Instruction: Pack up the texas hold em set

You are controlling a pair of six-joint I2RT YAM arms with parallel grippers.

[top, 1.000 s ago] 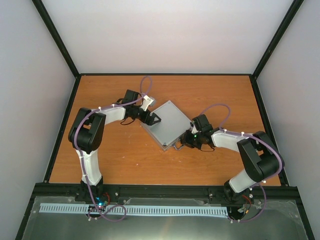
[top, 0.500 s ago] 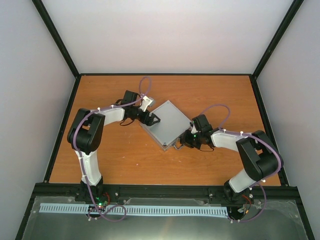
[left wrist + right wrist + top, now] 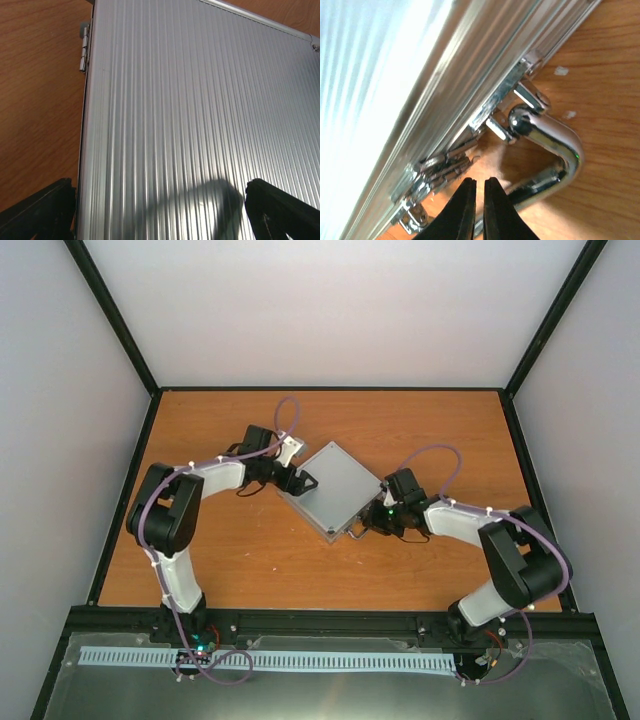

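We see the case (image 3: 200, 120) as silvery metal, its lid finely ribbed, with a soft satin sheen that catches light without mirroring. Its handle (image 3: 560, 150) and latch (image 3: 432, 172) are polished chrome, bright and glossy; the hinge (image 3: 84, 47) is a duller metal. The tabletop (image 3: 420, 430) looks like smooth orange-brown wood veneer, faintly shiny, with the grain visible. The left tool (image 3: 159, 212) and right tool (image 3: 479, 200) both have matt black, plastic-looking fingers.

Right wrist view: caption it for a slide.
Shut right tool beside latch and chrome handle of closed silver case.
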